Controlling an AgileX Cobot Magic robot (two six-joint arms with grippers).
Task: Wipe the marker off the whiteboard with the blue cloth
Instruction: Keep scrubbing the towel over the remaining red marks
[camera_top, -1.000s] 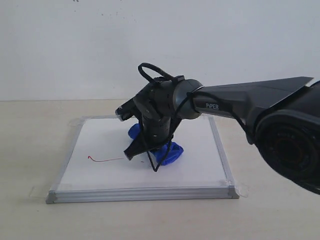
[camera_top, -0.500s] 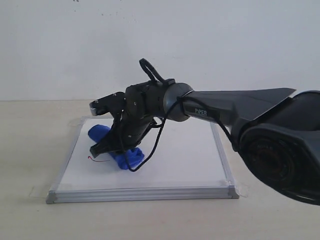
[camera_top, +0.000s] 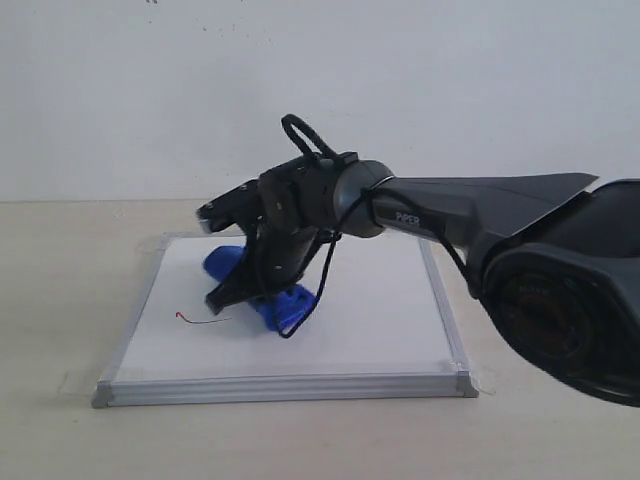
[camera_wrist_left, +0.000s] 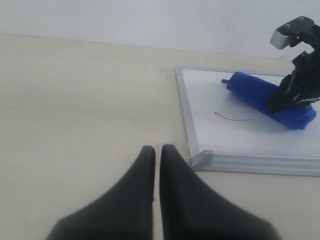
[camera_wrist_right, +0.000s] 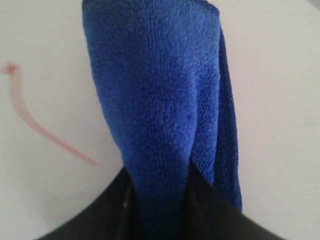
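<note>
Fingers (camera_wrist_right: 107, 210) of the right gripper (camera_top: 250, 292) clenched on the blue cloth (camera_top: 288, 306), one black finger on each flank of the roll, seen close in the right wrist view. Cloth is a thick fluffy roll lying on the whiteboard (camera_top: 380, 320), in the board's left half in the exterior view, slanting from the far side toward the near side. Right arm reaches across from the right, wrist bent down over the cloth, a black cable loop (camera_top: 305, 135) standing above the wrist. Red marker line (camera_top: 205, 320) lies on the white surface just left of the cloth in the exterior view: thin, slightly wavy, with a small hook at the end farther from the cloth. Its plain end runs up close to the cloth and the lower finger; whether they touch, cannot tell. Left gripper (camera_wrist_left: 156, 165) sits off the board, over bare bench (camera_wrist_left: 75, 100) near a taped corner of the silver frame; its fingers pressed nearly together with only a thin slit between, holding nothing.
</note>
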